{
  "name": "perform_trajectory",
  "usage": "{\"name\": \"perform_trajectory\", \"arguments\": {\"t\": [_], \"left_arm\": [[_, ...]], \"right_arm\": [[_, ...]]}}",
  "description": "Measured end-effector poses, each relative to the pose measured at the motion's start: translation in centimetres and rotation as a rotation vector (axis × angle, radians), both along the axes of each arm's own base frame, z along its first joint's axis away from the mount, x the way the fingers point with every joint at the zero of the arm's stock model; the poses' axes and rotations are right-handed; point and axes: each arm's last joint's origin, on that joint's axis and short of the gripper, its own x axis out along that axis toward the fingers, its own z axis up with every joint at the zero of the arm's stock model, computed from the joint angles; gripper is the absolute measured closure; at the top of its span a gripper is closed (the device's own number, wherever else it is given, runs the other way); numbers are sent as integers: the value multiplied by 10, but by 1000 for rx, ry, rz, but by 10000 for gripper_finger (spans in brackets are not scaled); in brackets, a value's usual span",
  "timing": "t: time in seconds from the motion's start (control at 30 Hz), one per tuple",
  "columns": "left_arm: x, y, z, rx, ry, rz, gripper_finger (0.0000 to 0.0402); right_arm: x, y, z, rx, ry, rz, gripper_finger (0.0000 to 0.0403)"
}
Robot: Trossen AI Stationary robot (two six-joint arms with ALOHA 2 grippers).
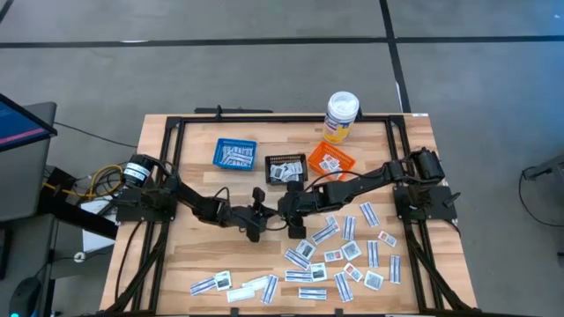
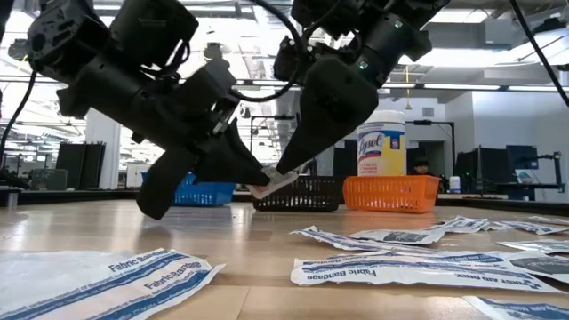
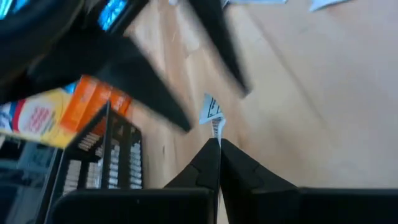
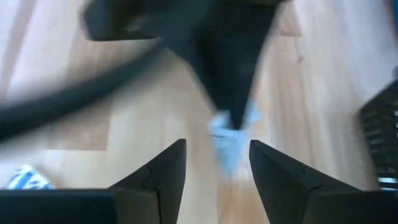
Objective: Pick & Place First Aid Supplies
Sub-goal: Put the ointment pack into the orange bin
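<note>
So the left gripper (image 3: 219, 144) has its fingers pressed together on a small white packet (image 3: 211, 113) — you can see the packet sticking out past the tips in the left wrist view, and in the low view it hangs between the two arms, lifted clear of the table (image 1: 198, 255). The right gripper (image 4: 217, 152) sits right opposite it with its fingers spread apart, the packet's free end in the gap between them and nothing pinched. My read is this is a handover: one arm takes the packet while the other lets go, which is why they meet nose to nose in mid-air near the middle of the table.

Just behind the meeting point sits the black basket (image 1: 285, 167), with the orange basket (image 1: 330, 161) beside it and the blue basket (image 1: 234, 153) off toward the left arm's side. A tall white bottle (image 1: 341, 116) stands behind the orange one. All three baskets already hold some packets, so sorting looks partly done.

The rest of the supplies (image 1: 344, 255) lie flat and scattered over the front of the table, mostly on the right arm's side — long bandage strips and little squares. That probably explains the pass: the right arm reaches the pile, the left one reaches its basket.
</note>
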Motion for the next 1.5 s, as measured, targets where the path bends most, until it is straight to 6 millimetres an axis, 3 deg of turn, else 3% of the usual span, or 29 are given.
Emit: {"name": "perform_trajectory", "arguments": {"t": [0.2,0.37,0.8,1.0,1.27,1.5], "left_arm": [[-2,-10,2,90,-8,-42,396],[-2,-6,6,135,-41,74,395],[-2,-5,6,101,-49,83,394],[-1,-7,5,76,-42,21,394],[-1,-1,4,-3,-58,94,395],[0,0,3,-11,-43,78,395]], "right_arm": [[1,-7,0,13,1,-6,226],[2,-9,1,66,-1,29,241],[3,-8,1,25,-21,90,346],[3,-11,0,6,-9,62,374],[2,-12,0,-3,-3,53,385],[2,-13,0,-25,1,-20,364]]}}
